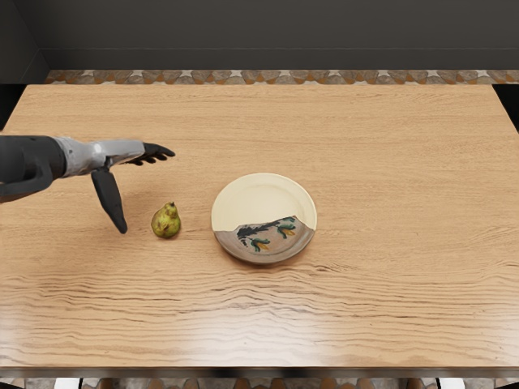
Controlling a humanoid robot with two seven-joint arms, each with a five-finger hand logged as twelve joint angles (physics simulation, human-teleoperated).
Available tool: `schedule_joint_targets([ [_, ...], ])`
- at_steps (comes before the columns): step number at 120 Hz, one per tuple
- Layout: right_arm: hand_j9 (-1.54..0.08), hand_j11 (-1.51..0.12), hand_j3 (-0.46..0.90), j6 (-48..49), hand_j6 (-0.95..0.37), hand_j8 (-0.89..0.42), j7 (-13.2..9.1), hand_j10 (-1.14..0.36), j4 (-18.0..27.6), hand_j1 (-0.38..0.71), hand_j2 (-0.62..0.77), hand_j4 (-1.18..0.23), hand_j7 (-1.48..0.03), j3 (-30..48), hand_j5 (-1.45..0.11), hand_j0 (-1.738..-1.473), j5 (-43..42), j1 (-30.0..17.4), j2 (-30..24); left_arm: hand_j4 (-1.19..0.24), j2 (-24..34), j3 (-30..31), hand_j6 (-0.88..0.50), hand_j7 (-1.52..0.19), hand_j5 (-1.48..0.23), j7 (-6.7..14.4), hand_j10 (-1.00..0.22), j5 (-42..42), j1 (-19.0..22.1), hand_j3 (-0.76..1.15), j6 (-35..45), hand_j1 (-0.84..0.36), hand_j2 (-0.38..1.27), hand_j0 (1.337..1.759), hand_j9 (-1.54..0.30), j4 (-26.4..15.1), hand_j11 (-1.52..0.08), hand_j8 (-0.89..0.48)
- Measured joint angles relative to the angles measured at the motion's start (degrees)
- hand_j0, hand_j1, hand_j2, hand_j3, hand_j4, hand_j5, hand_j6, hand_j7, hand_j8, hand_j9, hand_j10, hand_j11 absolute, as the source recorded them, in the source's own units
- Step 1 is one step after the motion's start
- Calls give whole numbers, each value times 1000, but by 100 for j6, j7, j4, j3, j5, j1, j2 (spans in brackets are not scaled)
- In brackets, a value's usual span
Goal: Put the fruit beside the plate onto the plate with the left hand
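Pear [166, 220] stands upright just beside the plate [261, 197]; we find it rightward of our left hand [122, 160], fingers spread, holding nothing.

The head view looks down at a slant from above the near edge of the light-brown wooden table [365, 146], facing its far edge, where a strip of pebbled floor [268, 76] and a dark wall [268, 32] close the frame's top. It sits far enough back to take in nearly the whole tabletop. The grey-and-black left hand [122, 158] shows at the left edge; the small yellow-green pear [165, 221] and round cream-and-grey ceramic plate [259, 198] lie right of its fingers [158, 151], nearer the camera.
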Motion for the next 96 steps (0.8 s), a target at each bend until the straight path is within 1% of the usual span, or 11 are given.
schedule_joint_targets([
  [9,0,0,0,0,-1,0,0,0,0,-349,0,0,0,0,0,-1658,0,0,0,-90,-65,1,-92,-112,-113,-76,-90,280,171,0,153,247,19,1658,-112,-29,-112,-91],
  [16,0,0,0,-1,-1,0,-1,0,0,-349,0,0,0,0,0,-1658,0,0,0,-93,-77,6,-94,-116,-116,-197,-92,469,295,0,289,244,20,1658,-116,-51,-115,-94],
  [35,0,0,0,0,-1,0,0,0,0,-349,0,0,0,0,0,-1658,0,0,0,-98,-19,67,-99,-122,-122,-713,-97,748,432,0,625,238,21,1658,-122,-120,-122,-99],
  [41,0,0,0,-1,-1,0,0,0,0,-349,0,0,0,0,0,-1658,0,0,0,-99,-14,119,-100,-124,-124,-916,-98,831,534,0,792,237,21,1658,-123,-145,-123,-100],
  [48,0,0,0,0,-1,0,0,0,0,-349,0,0,0,0,0,-1658,0,0,0,-100,18,217,-101,-125,-125,-1162,-99,930,557,0,1018,236,21,1658,-125,-163,-124,-101],
  [60,0,0,0,0,-1,0,0,0,0,-349,0,0,0,0,0,-1658,0,0,0,-101,69,439,-103,-126,-127,-1491,-101,1080,574,0,1402,235,22,1658,-126,-177,-126,-102],
  [80,0,0,0,0,-1,0,0,0,0,-349,0,0,0,0,0,-1658,0,0,0,-102,195,648,-104,-128,-128,-1991,-102,1169,606,0,1731,234,23,1658,-127,-183,-127,-103],
  [85,0,0,0,0,-1,0,1,0,0,-349,0,0,0,0,0,-1658,0,0,0,-102,207,672,-104,-128,-128,-2107,-102,1172,733,0,1760,234,23,1658,-128,-181,-127,-103],
  [96,0,0,0,1,-1,0,0,0,0,-349,0,0,0,0,0,-1658,0,0,0,-103,401,712,-105,-129,-129,-2322,-103,1165,805,0,1797,233,23,1658,-128,-179,-128,-104],
])
